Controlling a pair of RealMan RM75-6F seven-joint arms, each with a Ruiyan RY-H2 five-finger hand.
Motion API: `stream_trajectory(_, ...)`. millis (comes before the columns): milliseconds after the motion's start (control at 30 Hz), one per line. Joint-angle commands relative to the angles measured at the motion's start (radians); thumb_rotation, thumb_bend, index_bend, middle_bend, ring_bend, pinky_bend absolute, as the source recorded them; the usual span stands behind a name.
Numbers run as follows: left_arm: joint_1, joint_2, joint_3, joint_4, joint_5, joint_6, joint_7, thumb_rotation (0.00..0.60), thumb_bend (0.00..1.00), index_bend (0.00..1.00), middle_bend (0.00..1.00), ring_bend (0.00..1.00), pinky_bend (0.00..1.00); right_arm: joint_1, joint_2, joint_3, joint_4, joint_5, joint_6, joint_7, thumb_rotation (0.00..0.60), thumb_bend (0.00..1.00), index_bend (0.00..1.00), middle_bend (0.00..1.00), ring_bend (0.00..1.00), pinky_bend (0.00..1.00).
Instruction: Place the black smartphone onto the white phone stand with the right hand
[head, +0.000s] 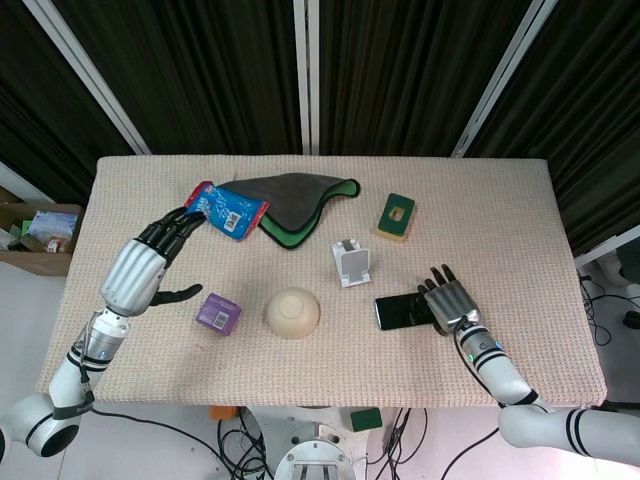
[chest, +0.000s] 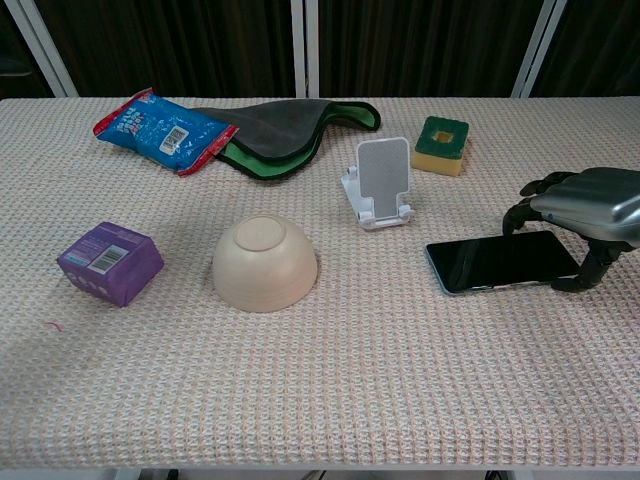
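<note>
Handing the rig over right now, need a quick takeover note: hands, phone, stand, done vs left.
Right hand: at the right end of the black smartphone, fingers arched over that end, thumb down by its near edge; no grip visible, nothing lifted.
Left hand: open, holding nothing, hovering near the blue snack packet; not part of this job.
Phone: flat on the table, screen up, right of the upturned bowl.
White phone stand: upright and empty, just behind and left of the phone.
Done: approach only.
Left: grip the phone, lift it, set it on the stand.
</note>
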Motion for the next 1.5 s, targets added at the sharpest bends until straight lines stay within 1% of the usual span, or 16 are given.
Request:
stream_trajectory(33,0.001,-0.001,0.000,0.002,-0.002,0.001,-0.001,0.600,0.00,0.07,0.11,0.08,0.25,-0.007,-0.005,0.000,0.002,-0.020,0.019,0.007,0.600,0.30,0.48,0.24,0.00,0.00)
stream_trajectory(100,0.002,-0.001,0.000,0.003,-0.002,0.003,-0.004,0.600,0.00,0.07,0.11,0.08,0.25,-0.011,-0.007,0.000,0.003,-0.034,0.030,0.010,0.600,0.30,0.53,0.25,0.00,0.00)
stream_trajectory(233,0.004,0.000,0.001,0.005,0.000,0.007,-0.009,0.600,0.00,0.07,0.11,0.08,0.25,-0.020,-0.008,0.001,0.004,-0.064,0.049,0.024,0.600,0.30,0.59,0.28,0.01,0.00)
stream_trajectory(333,0.005,-0.001,0.003,0.007,0.002,0.008,-0.012,0.600,0.00,0.07,0.11,0.08,0.25,-0.026,-0.008,0.002,0.006,-0.083,0.058,0.033,0.600,0.31,0.62,0.32,0.06,0.00)
stream_trajectory(367,0.005,-0.001,0.003,0.008,0.002,0.008,-0.013,0.600,0.00,0.07,0.11,0.08,0.25,-0.028,-0.008,0.002,0.007,-0.087,0.060,0.033,0.600,0.31,0.63,0.34,0.09,0.02)
stream_trajectory(400,0.006,-0.001,0.003,0.008,0.002,0.008,-0.014,0.600,0.00,0.07,0.11,0.08,0.25,-0.029,-0.008,0.002,0.008,-0.089,0.062,0.032,0.600,0.31,0.63,0.36,0.12,0.08)
stream_trajectory(467,0.007,-0.002,0.004,0.009,0.002,0.009,-0.017,0.600,0.00,0.07,0.11,0.08,0.25,-0.030,-0.008,0.002,0.006,-0.087,0.060,0.027,0.600,0.32,0.64,0.42,0.23,0.28)
stream_trajectory(500,0.007,-0.002,0.004,0.010,0.002,0.010,-0.018,0.600,0.00,0.07,0.11,0.08,0.25,-0.030,-0.009,0.002,0.007,-0.086,0.060,0.023,0.600,0.32,0.64,0.44,0.28,0.36)
stream_trajectory(567,0.008,-0.003,0.005,0.012,0.002,0.011,-0.019,0.600,0.00,0.07,0.11,0.08,0.25,-0.031,-0.011,0.002,0.009,-0.086,0.061,0.018,0.600,0.33,0.65,0.48,0.34,0.45)
stream_trajectory(667,0.010,-0.002,0.006,0.014,0.001,0.012,-0.023,0.600,0.00,0.07,0.11,0.08,0.25,-0.034,-0.013,0.005,0.012,-0.091,0.063,0.022,0.600,0.33,0.67,0.52,0.40,0.50)
stream_trajectory(733,0.012,-0.001,0.007,0.015,0.000,0.014,-0.028,0.600,0.00,0.07,0.11,0.08,0.25,-0.036,-0.013,0.007,0.013,-0.101,0.065,0.029,0.600,0.34,0.67,0.54,0.42,0.52)
stream_trajectory(867,0.014,0.001,0.007,0.019,0.001,0.018,-0.035,0.600,0.00,0.07,0.11,0.08,0.25,-0.044,-0.011,0.011,0.021,-0.138,0.077,0.057,0.600,0.36,0.69,0.57,0.45,0.52)
stream_trajectory(1200,0.020,-0.002,0.007,0.019,0.003,0.028,-0.039,0.600,0.00,0.07,0.11,0.08,0.25,-0.069,0.017,0.024,0.031,-0.219,0.101,0.144,0.600,0.38,0.72,0.59,0.47,0.53)
stream_trajectory(1367,0.023,0.000,0.008,0.017,0.004,0.033,-0.040,0.600,0.00,0.07,0.11,0.08,0.25,-0.087,0.044,0.025,0.053,-0.304,0.142,0.198,0.600,0.38,0.74,0.60,0.48,0.54)
stream_trajectory(1500,0.025,0.006,0.006,0.012,0.005,0.035,-0.037,0.600,0.00,0.07,0.11,0.08,0.25,-0.102,0.100,0.043,0.075,-0.378,0.197,0.264,0.600,0.38,0.75,0.62,0.49,0.58)
